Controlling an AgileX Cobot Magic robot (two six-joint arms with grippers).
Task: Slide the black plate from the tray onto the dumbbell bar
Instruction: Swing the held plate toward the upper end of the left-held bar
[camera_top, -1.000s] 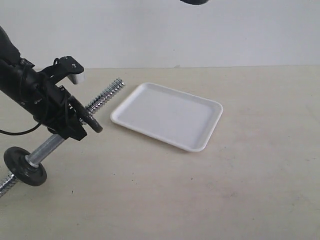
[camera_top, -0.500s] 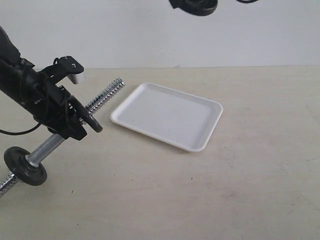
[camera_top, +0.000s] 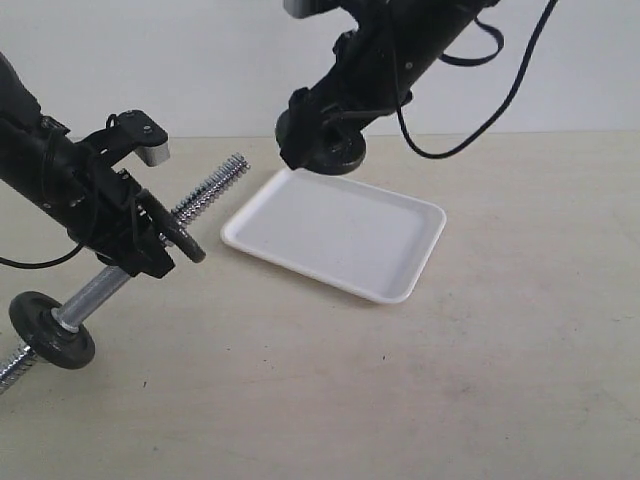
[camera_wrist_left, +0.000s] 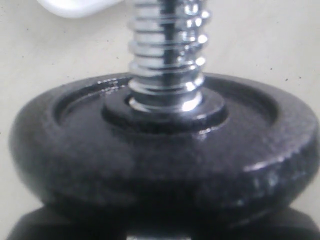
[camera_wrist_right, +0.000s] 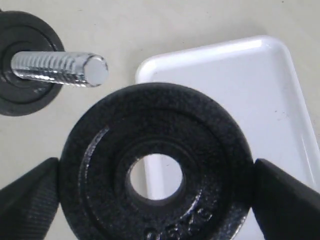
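The right tool (camera_wrist_right: 157, 200) is closed on the plate (camera_top: 330, 155), one pad on each side of its rim. It holds the plate in the air over the tray's (camera_top: 385, 295) 11 o'clock corner, clear of the tray and well apart from the bar (camera_top: 205, 195). The left tool (camera_top: 150, 250) appears clamped round the bar's middle, with a disc (camera_wrist_left: 160, 165) already threaded on just ahead of it. The free threaded tip (camera_wrist_right: 95, 70) points toward 2 o'clock in the exterior view. The main risk looks like misalignment: the hole seems only a little wider than the rod. If the plate comes in tilted or off-centre, its hub could catch on the coarse thread and jam, or lever the bar round in the left tool. The grip is on the edge only, so a knock could also spin the plate between the pads or drop it onto the worktop (camera_top: 500, 380). The two arms would also have to come close together. The only writing is raised characters on the plate's face, perhaps "0.5 KG", partly cut off.
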